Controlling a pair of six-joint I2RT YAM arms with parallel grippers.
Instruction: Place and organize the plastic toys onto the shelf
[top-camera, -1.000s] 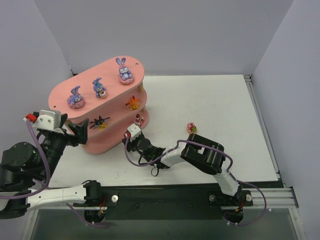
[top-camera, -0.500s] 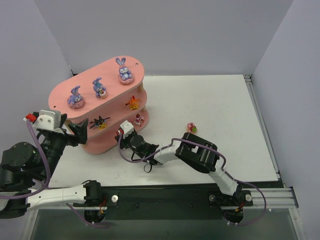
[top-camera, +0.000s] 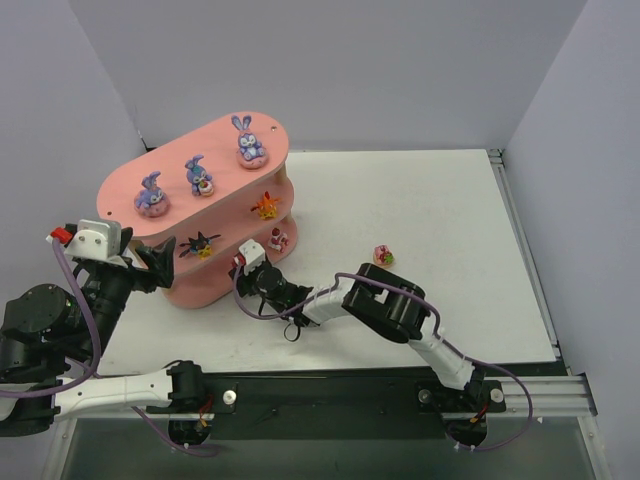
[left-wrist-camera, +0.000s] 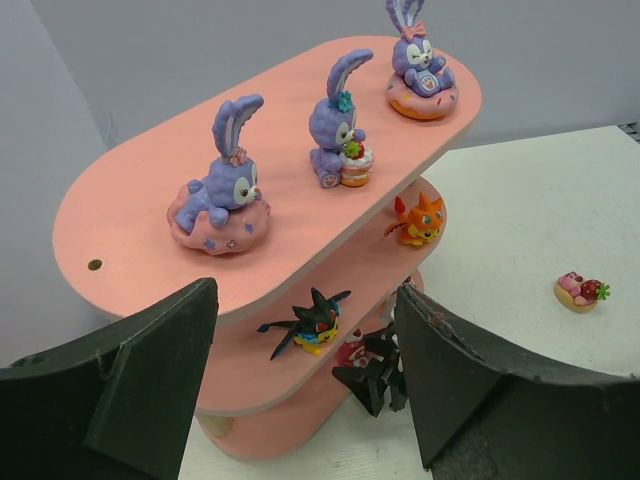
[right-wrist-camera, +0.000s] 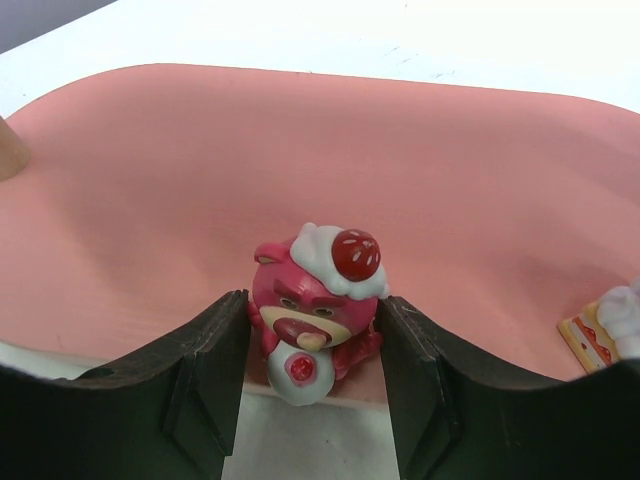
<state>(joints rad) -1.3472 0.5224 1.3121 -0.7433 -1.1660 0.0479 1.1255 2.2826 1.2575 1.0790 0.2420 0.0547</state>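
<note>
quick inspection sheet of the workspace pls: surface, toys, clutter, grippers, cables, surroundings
surface: white table, one loose pink toy on it
job's things: pink shelf; three bunnies on the top tier; orange toy and spiky toy on the middle tier; small pink-red toy on the bottom tier
clutter: nothing seen
grippers: right gripper shut on pink bear at bottom tier's edge; left gripper open, empty
cables: purple cable along each arm
surroundings: plain grey walls

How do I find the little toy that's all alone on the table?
Start at the big pink shelf, then look right across the white table. A small pink toy lies there by itself. It's the only toy away from the shelf, and it has a tiny green leaf at one end.
</note>
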